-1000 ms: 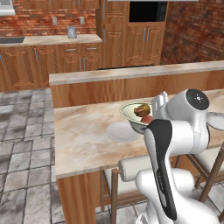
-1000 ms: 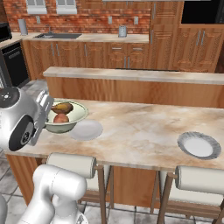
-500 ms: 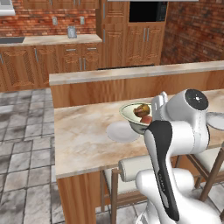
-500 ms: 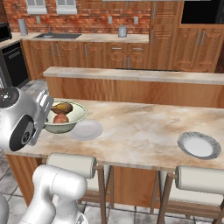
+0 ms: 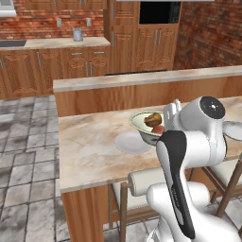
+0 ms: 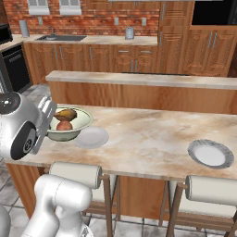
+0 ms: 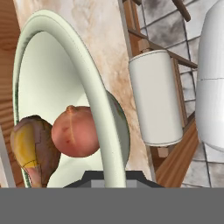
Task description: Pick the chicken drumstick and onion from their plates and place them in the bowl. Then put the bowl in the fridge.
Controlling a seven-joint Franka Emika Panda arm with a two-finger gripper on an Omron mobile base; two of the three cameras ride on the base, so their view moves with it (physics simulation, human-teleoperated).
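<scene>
Hand view has the gripper (image 7: 111, 177) astride the bowl (image 7: 65, 78) rim at 6 o'clock, apparently pinching it, onion (image 7: 75, 131) and chicken drumstick (image 7: 33, 148) inside at 8 o'clock

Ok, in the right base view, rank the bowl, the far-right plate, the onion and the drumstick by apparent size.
1-2. bowl and far-right plate: similar width, not ranked.
3. chicken drumstick.
4. onion, close to the drumstick and partly hidden by the bowl's rim, so this order is unsure.

The marble-topped counter (image 6: 152, 134) carries a pale bowl (image 6: 76, 127) near its left end, a grey plate (image 6: 91, 137) just beside it, and another plate (image 6: 210, 153) well apart.
</scene>
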